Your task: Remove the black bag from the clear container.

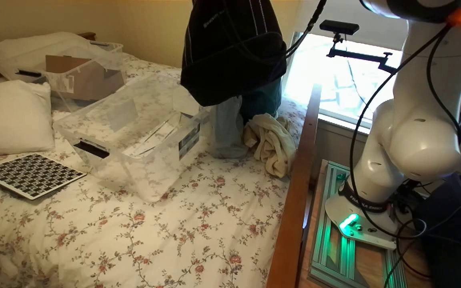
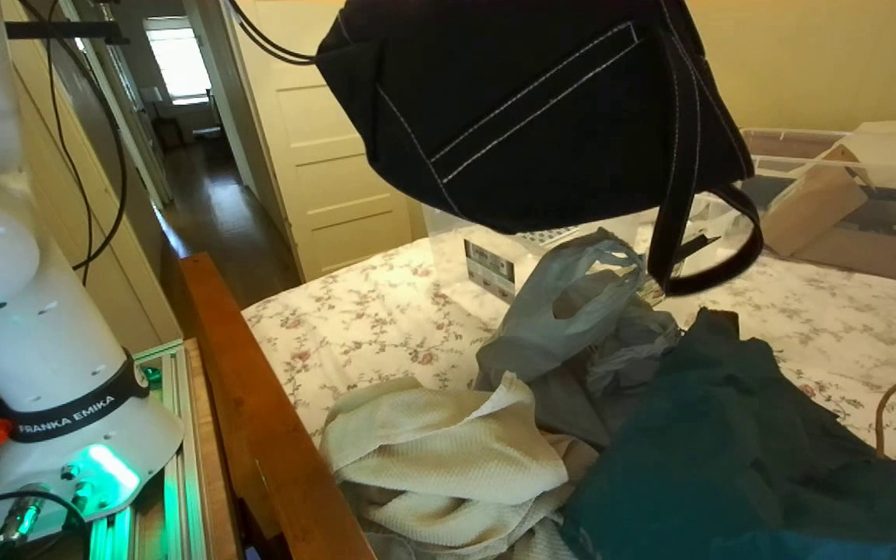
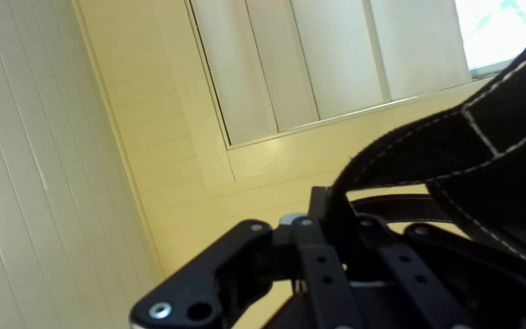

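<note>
The black bag [image 1: 234, 52] hangs in the air, tilted, above the bed at the window-side end of the clear container [image 1: 150, 172]. It also hangs high in an exterior view [image 2: 541, 117], with a handle loop dangling below it. The container stands on the bed with papers inside; in an exterior view its wall [image 2: 448, 241] is partly hidden behind the bag. In the wrist view my gripper [image 3: 331, 212] is shut on a strap of the black bag [image 3: 509, 183], which stretches off to the right. My gripper is above the frame in both exterior views.
A grey plastic bag [image 2: 549, 319], a cream cloth [image 2: 448, 459] and a teal cloth [image 2: 728, 467] lie below the bag. A wooden bed rail [image 1: 298, 180] runs beside the robot base. Another clear bin with a cardboard box [image 1: 74, 76], a pillow [image 1: 10, 116] and a checkered board [image 1: 30, 174] lie beyond.
</note>
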You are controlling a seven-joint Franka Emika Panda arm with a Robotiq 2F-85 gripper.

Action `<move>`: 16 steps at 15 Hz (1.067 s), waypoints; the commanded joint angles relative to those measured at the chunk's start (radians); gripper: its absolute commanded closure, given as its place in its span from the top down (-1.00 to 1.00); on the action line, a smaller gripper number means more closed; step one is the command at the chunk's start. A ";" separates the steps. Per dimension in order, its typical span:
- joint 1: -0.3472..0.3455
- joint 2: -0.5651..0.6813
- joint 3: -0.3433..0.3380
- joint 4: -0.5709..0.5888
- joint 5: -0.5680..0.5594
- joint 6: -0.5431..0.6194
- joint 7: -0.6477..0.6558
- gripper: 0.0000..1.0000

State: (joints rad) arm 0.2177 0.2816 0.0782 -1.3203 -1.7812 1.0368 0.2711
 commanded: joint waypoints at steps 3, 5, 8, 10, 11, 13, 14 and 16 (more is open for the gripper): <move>0.037 -0.003 -0.020 0.062 -0.173 -0.073 -0.080 -0.97; 0.058 -0.004 -0.016 0.063 -0.237 -0.103 -0.097 -0.97; 0.096 0.002 0.001 0.072 -0.299 -0.135 -0.144 -0.97; 0.121 0.001 0.018 0.073 -0.312 -0.141 -0.180 -0.97; 0.136 -0.003 0.028 0.070 -0.314 -0.141 -0.197 -0.97; 0.165 -0.003 0.046 0.072 -0.320 -0.140 -0.227 -0.97; 0.177 -0.004 0.052 0.072 -0.327 -0.140 -0.243 -0.97; 0.196 -0.017 0.075 0.065 -0.309 -0.131 -0.259 -0.97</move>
State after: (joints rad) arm 0.3904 0.2885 0.1375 -1.2897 -2.0133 0.8817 0.1177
